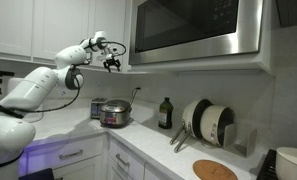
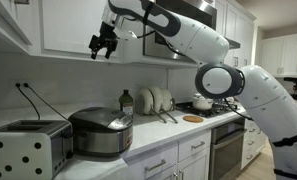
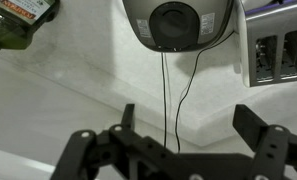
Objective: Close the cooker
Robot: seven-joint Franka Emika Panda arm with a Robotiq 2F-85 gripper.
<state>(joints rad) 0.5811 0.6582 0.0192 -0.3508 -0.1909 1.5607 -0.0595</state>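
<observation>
The cooker (image 1: 115, 113) (image 2: 101, 132) stands on the white counter, a small round steel pot whose lid lies down flat on the body. From above, the wrist view shows its round dark-centred lid (image 3: 178, 22) at the top edge. My gripper (image 1: 112, 62) (image 2: 101, 45) (image 3: 188, 115) hangs high above the cooker, just under the upper cabinets. It is open, its two black fingers spread wide with nothing between them and touching nothing.
A silver toaster (image 2: 28, 145) (image 1: 96, 105) (image 3: 278, 55) sits beside the cooker. An oil bottle (image 1: 165, 112) (image 2: 126, 101) (image 3: 18, 22) and a plate rack (image 1: 239, 149) (image 2: 153, 99) stand further along. Two black cords (image 3: 166, 90) trail over the counter. A microwave (image 1: 193, 30) hangs overhead.
</observation>
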